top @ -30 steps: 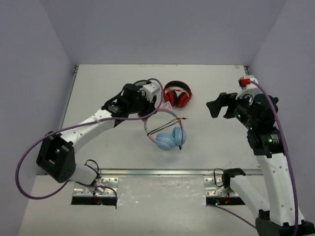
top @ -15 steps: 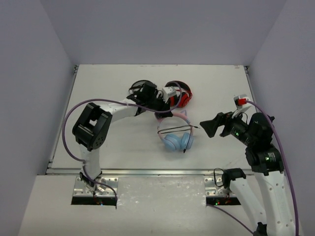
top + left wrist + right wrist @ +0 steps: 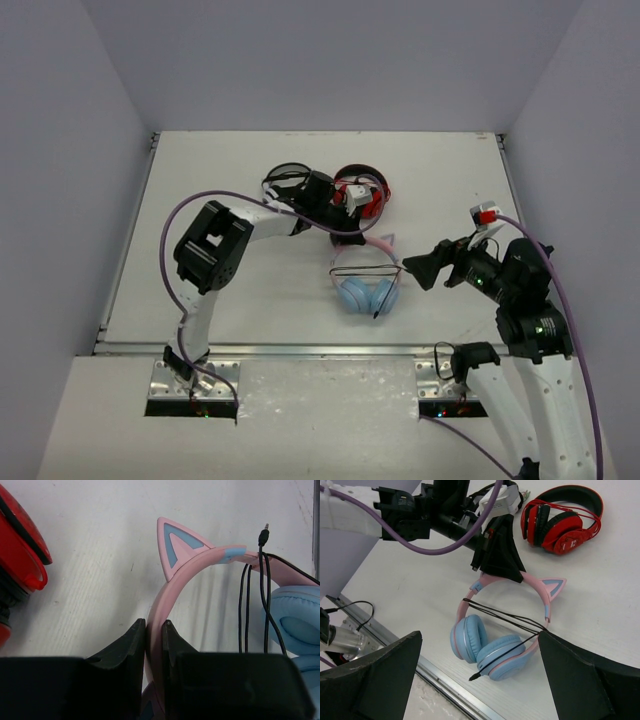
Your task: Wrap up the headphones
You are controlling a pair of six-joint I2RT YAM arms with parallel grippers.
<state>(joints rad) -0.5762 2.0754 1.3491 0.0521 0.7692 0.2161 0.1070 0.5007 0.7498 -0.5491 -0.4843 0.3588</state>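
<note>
The headphones (image 3: 365, 285) lie on the table with a pink cat-ear headband (image 3: 200, 562) and light blue earcups (image 3: 507, 655). Their thin black cable (image 3: 505, 615) runs in several strands across the headband, and the plug end (image 3: 472, 677) hangs loose by the earcups. My left gripper (image 3: 352, 228) is shut on the top of the headband, which is pinched between its fingers (image 3: 135, 640); it also shows in the right wrist view (image 3: 497, 565). My right gripper (image 3: 425, 268) is open and empty, just right of the headphones, and its jaws stand wide apart.
Red-and-black headphones (image 3: 362, 190) lie just behind the left gripper and show in both wrist views (image 3: 562, 520) (image 3: 20, 560). A dark headband loop (image 3: 283, 172) is partly hidden under the left arm. A metal rail (image 3: 300, 350) runs along the table's near edge.
The left gripper has dragged the headphones to the right and toward the near edge. The right gripper has come down and in toward them from the right.
</note>
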